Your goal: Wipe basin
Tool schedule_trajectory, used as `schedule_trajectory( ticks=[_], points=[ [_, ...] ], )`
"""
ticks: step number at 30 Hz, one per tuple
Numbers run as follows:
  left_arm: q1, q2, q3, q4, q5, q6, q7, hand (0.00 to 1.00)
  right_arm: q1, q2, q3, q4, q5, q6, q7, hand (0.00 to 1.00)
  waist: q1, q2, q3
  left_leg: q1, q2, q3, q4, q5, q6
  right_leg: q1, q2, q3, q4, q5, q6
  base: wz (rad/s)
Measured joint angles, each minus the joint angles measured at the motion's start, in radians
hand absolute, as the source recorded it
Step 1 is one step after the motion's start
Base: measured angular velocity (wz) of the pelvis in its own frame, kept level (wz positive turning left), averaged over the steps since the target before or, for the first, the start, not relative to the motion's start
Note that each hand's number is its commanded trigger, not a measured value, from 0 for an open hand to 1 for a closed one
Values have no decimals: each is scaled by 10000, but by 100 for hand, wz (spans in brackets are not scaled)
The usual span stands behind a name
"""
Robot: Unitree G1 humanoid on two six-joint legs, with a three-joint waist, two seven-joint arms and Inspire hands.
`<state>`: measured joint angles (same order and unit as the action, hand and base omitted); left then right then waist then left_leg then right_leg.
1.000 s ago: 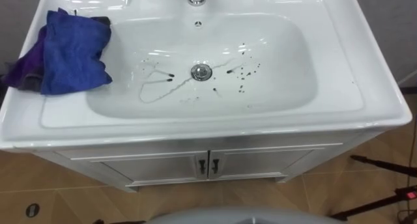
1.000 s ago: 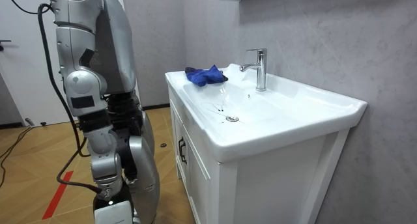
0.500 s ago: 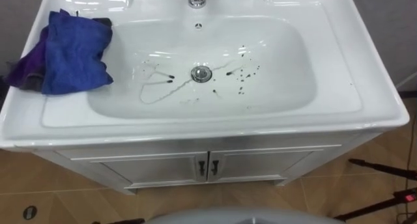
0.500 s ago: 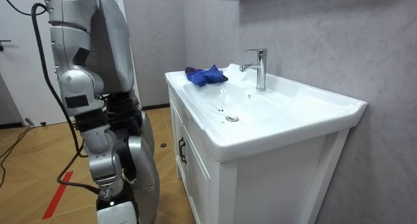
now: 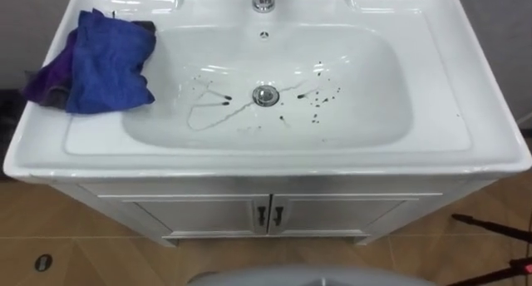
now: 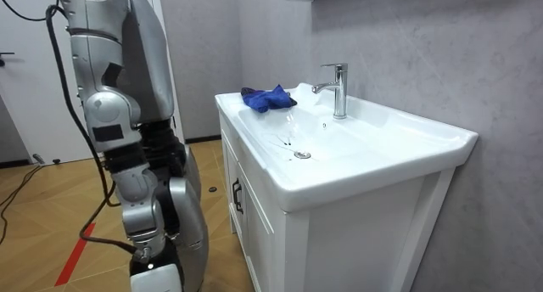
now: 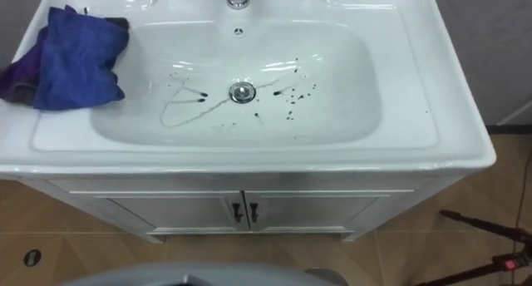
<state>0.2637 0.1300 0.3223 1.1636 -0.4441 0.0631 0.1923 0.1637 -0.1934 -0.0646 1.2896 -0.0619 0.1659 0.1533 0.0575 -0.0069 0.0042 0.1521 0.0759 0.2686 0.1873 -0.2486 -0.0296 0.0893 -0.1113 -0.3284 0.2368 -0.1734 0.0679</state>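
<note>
The blue cloth [image 5: 112,61] lies bunched on the basin's [image 5: 465,78] rear left corner — soft, light, easily crumpled. I'd pinch its raised middle fold. How my hands are set, I cannot tell.

The white basin [image 5: 486,128] is borne on a cabinet [image 5: 208,213]. A crumpled blue cloth [image 5: 108,61] is recorded on its rim at ten o'clock.

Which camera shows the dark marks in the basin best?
The left eye view: it looks straight down into the basin, so the dark marks around the drain stand out clearly. The right eye view shows them about as well. The room view sees them side-on, as faint specks near the drain.
</note>
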Motion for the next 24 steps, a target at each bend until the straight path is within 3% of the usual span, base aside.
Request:
schedule_trajectory(
  ticks=[5,7,9,13,18,20,24],
  points=[
    [206,29,1099,-156,-544,2,608,0,7,-57,-17,-8,4,14,-44,0,193,67,-18,-27,-25,-299,44,0,0,171,-64,-303,24,-86,7,19],
    [213,99,1471,-258,-667,-7,1001,0,13,-107,-12,-7,3,35,-135,0,388,191,-49,-51,-17,-346,105,-3,-6,149,-58,-317,16,-108,-9,7],
    [221,206,1522,-268,-777,-141,1623,0,36,-318,-12,-8,51,1,-264,0,584,308,-17,-101,-28,-420,187,-5,-8,157,-75,-377,12,-109,-10,10],
    [312,317,2085,-855,-772,-293,2742,0,38,-583,-427,-93,159,-220,-603,0,575,511,-24,-330,-105,-798,269,9,4,136,-162,-654,48,-197,3,24],
    [418,752,3065,-2674,-761,-1080,4471,0,-42,-707,-780,-473,196,-627,-677,0,843,555,-69,-368,-139,-915,170,128,-24,53,-189,-788,69,-259,-13,8],
    [504,799,3111,-3363,-764,-1351,5041,0,-65,-714,-781,-510,201,-796,-699,0,863,562,-83,-396,-171,-1005,169,128,-23,33,-212,-851,78,-269,4,10],
    [606,817,3091,-4528,-754,-1713,5923,0,-59,-706,-773,-637,344,-983,-691,0,928,660,-200,-398,-206,-1097,144,135,-12,-42,-262,-842,216,-307,47,2]
  ],
)
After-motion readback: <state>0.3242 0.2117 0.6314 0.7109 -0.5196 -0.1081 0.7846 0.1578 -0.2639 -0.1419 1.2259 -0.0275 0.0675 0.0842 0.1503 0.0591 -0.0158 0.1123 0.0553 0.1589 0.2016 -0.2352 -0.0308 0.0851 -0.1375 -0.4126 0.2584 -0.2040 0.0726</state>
